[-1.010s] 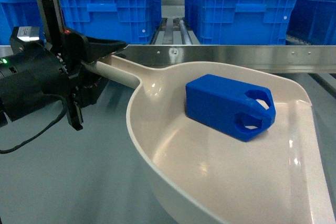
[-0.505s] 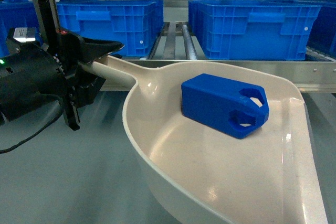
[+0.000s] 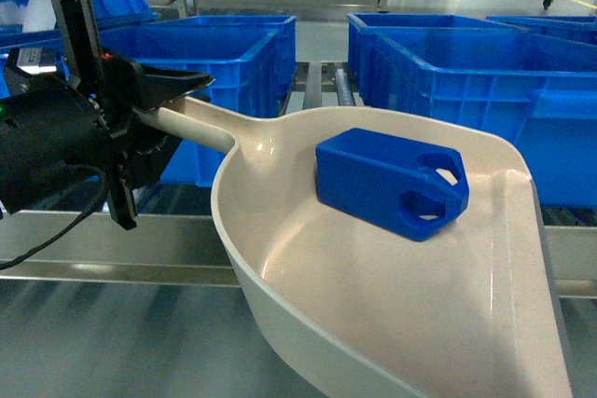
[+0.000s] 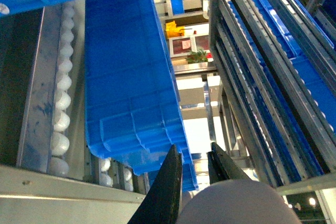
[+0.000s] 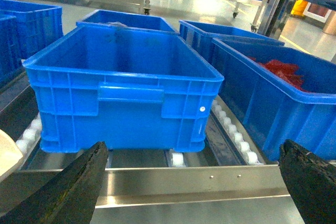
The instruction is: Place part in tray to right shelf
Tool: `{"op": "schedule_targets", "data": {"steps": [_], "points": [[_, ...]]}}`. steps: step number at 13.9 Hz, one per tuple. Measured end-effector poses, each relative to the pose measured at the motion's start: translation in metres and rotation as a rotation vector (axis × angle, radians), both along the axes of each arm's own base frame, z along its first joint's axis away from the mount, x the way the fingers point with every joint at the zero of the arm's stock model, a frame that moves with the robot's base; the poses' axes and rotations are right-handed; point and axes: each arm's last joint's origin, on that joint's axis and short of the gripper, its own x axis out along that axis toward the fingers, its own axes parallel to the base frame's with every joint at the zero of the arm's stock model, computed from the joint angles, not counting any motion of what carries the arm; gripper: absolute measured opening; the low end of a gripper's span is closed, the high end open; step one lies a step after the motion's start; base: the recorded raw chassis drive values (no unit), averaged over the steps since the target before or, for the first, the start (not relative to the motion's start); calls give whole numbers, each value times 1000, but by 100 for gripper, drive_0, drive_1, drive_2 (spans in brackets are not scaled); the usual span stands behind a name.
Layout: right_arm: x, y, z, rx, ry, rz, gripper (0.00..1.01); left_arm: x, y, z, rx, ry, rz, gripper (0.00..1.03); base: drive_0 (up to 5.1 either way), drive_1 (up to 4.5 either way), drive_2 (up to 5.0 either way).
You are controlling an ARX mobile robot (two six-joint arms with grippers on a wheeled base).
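Blue crates (image 3: 233,53) behind, part (image 3: 390,180) lengthwise lower-right, lug toward tray (image 3: 392,323) lip

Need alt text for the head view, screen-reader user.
A blue part lies in a cream tray, which the left gripper holds by its handle at the left. Behind the tray, blue crates sit on the right shelf, whose steel front rail passes under the tray.

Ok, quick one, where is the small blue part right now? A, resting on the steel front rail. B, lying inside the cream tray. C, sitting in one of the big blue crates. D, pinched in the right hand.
B: in the head view the part lies on its side inside the tray, whose handle the left hand grips.
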Motion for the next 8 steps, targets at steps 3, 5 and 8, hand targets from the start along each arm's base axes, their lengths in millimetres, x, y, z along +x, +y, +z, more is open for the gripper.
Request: {"op": "schedule_targets", "data": {"steps": [3,5,8], "points": [[0,0,0,0,-3,1,98,0,0,0,-1,0,1,13,-11,388,-411],[0,0,1,0,-5,1,98,0,0,1,-2,-6,0,13,-16,387,-419],[0,0,0,0,-1,0,98,0,0,0,-2,-3,-1,13,-16,387,-419]]}}
